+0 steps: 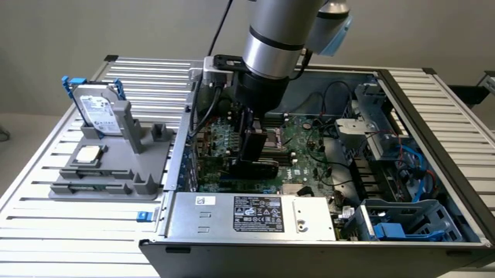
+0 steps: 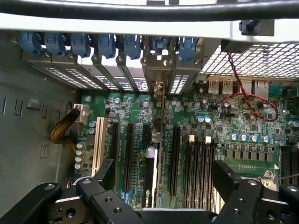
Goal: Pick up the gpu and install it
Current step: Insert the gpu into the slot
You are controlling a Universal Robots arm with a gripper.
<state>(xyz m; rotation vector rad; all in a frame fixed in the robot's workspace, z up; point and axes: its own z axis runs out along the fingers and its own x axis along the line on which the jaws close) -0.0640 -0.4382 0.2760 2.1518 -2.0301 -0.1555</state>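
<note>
The gpu (image 2: 157, 154) stands on edge in a motherboard (image 2: 233, 121) slot, its green board on one face and its black cover with a logo (image 2: 148, 191) on the other. Its silver end bracket (image 2: 160, 70) reaches the case's rear wall. My gripper (image 2: 166, 172) is open, with one black finger (image 2: 106, 171) well off each side of the card and neither touching it. In the exterior view the gripper (image 1: 258, 147) is down inside the open computer case (image 1: 433, 116), over the dark gpu (image 1: 254, 168).
A grey fixture (image 1: 108, 179) at the exterior view's left holds a silver hard drive (image 1: 102, 113) in a blue-handled frame and a small processor chip (image 1: 89, 153). Blue slot clips (image 2: 107, 44), RAM sticks (image 2: 201, 172), a red wire (image 2: 247, 100) and the power supply (image 1: 255, 214) crowd the case.
</note>
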